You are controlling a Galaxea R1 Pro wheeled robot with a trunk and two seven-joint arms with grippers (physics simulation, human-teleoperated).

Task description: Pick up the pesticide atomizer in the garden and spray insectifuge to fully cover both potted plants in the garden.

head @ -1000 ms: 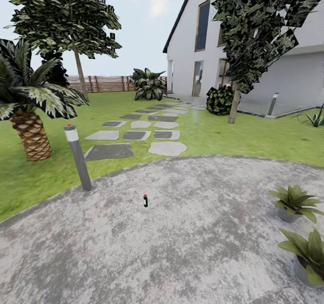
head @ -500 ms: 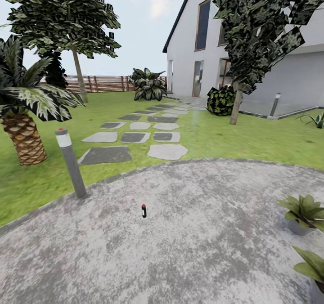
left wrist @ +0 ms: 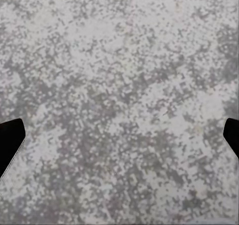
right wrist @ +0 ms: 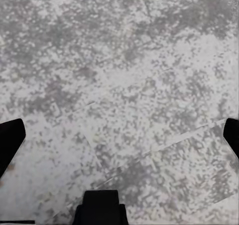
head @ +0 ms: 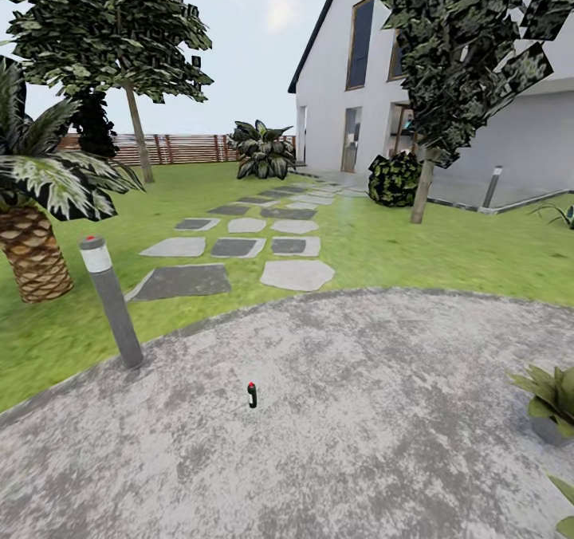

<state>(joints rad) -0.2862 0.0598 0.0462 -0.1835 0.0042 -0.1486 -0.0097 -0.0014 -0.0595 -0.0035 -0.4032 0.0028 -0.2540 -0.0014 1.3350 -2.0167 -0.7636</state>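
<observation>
One pesticide atomizer (head: 252,395) upright on paving (head: 359,443); label unreadable.

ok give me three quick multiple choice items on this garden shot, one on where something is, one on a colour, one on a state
1. Where does the spray bottle stand?
A. on the grey paving
B. on the grass
C. on a stepping stone

2. What colour is the bottle's tip?
A. blue
B. red
C. yellow

3. How does the left pincer stand?
A. shut on the bottle
B. shut on nothing
C. open, with nothing between its tips

Answers:
1 A, the head view shows mottled grey paving all around the bottle.
2 B, a red cap tops its dark body.
3 C, the left wrist view has the dark fingertips at opposite edges with paving between.
</observation>
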